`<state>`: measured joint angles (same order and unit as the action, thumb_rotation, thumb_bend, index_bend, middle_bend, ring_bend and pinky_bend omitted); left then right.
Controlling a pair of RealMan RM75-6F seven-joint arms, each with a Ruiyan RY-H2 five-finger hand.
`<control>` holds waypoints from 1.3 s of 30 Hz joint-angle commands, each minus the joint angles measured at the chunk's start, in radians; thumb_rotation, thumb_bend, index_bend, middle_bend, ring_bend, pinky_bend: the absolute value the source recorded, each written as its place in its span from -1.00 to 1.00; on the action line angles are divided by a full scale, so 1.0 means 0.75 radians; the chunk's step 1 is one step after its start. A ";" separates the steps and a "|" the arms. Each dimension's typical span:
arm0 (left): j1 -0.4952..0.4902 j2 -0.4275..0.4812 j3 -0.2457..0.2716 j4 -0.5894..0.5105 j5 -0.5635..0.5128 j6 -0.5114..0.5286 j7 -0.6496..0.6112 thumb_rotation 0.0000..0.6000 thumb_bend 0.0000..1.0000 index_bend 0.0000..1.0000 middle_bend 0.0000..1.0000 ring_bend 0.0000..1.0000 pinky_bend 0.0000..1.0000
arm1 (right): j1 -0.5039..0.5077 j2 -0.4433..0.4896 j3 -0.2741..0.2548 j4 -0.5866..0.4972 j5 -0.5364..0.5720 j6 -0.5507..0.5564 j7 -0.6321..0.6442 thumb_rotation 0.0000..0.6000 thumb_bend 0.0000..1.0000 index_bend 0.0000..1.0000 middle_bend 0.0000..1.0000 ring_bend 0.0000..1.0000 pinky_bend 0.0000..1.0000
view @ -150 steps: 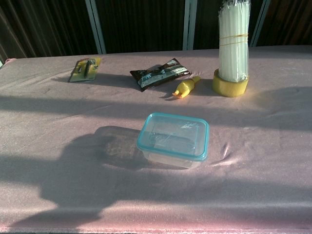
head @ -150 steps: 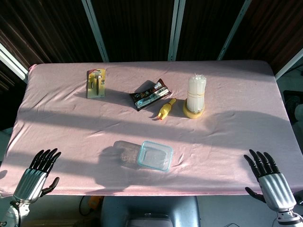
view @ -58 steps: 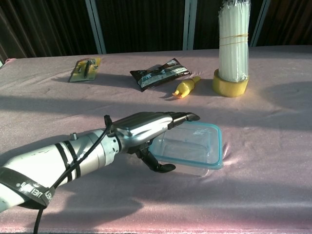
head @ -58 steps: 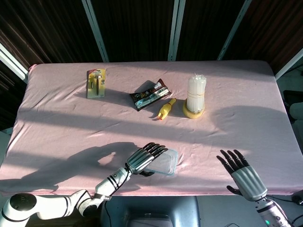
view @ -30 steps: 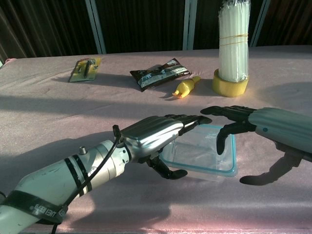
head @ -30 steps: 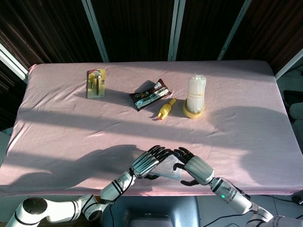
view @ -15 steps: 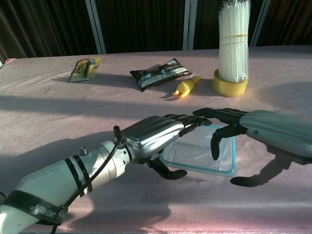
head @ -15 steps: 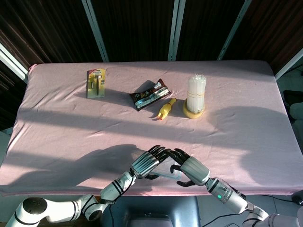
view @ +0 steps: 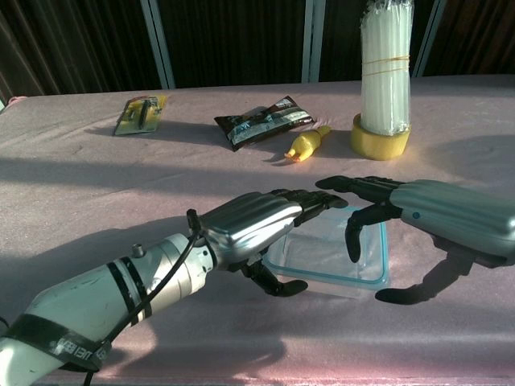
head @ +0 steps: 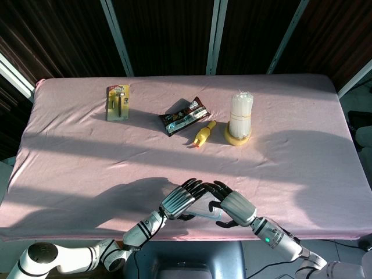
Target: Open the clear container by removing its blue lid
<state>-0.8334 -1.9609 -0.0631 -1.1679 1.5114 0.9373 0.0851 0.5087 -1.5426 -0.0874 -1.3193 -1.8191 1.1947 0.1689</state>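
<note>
Your left hand (view: 249, 225) and right hand (view: 418, 211) arch over the clear container (view: 330, 259) near the table's (view: 80, 201) front edge, fingers spread, gripping nothing. It looks light and slippery; brace its wall, then peel the blue lid (view: 383, 249) at a corner.

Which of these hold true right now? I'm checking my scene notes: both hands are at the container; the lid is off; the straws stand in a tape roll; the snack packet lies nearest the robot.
1. Both the left hand and right hand are at the clear container. True.
2. The blue lid is off. False: it sits on the container.
3. The straws stand in the yellow tape roll. True.
4. The snack packet lies nearest the robot. False: the container does.
</note>
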 commanded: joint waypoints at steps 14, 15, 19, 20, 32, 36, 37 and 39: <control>0.003 0.004 0.019 -0.004 0.016 -0.002 -0.001 1.00 -0.41 -1.00 -0.22 0.05 -0.02 | 0.011 0.011 0.005 -0.021 0.039 0.017 -0.012 1.00 -0.31 0.22 -0.85 -1.00 -1.00; 0.003 0.004 0.020 -0.003 0.017 -0.003 -0.002 1.00 -0.41 -1.00 -0.22 0.05 -0.02 | 0.013 0.013 0.005 -0.025 0.040 0.018 -0.011 1.00 -0.31 0.22 -0.85 -1.00 -1.00; 0.003 0.002 0.024 0.002 0.019 -0.005 0.000 1.00 -0.41 -1.00 -0.22 0.06 -0.02 | 0.016 0.017 0.006 -0.033 0.042 0.025 -0.016 1.00 -0.31 0.22 -0.85 -1.00 -1.00; 0.003 0.002 0.025 0.002 0.020 -0.007 0.000 1.00 -0.41 -1.00 -0.22 0.06 -0.02 | 0.017 0.018 0.006 -0.034 0.044 0.024 -0.017 1.00 -0.31 0.22 -0.85 -1.00 -1.00; 0.007 0.009 0.035 -0.002 0.029 -0.007 -0.002 1.00 -0.41 -1.00 -0.22 0.07 -0.01 | 0.027 0.008 0.017 -0.027 0.053 0.036 -0.047 1.00 -0.31 0.22 -0.84 -1.00 -1.00; 0.008 0.015 0.039 -0.008 0.034 -0.006 -0.002 1.00 -0.41 -1.00 -0.22 0.07 -0.01 | 0.027 0.010 0.027 -0.027 0.051 0.061 -0.053 1.00 -0.31 0.21 -0.83 -1.00 -1.00; 0.008 0.016 0.040 -0.011 0.034 -0.006 -0.003 1.00 -0.41 -1.00 -0.22 0.07 -0.01 | 0.026 0.010 0.029 -0.027 0.051 0.067 -0.053 1.00 -0.31 0.20 -0.83 -1.00 -1.00; 0.008 0.019 0.041 -0.015 0.036 -0.006 -0.004 1.00 -0.41 -1.00 -0.22 0.07 -0.01 | 0.026 0.011 0.034 -0.026 0.049 0.081 -0.051 1.00 -0.31 0.18 -0.82 -1.00 -1.00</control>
<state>-0.8272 -1.9464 -0.0325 -1.1791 1.5383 0.9328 0.0821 0.5284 -1.5349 -0.0643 -1.3394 -1.7814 1.2513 0.1299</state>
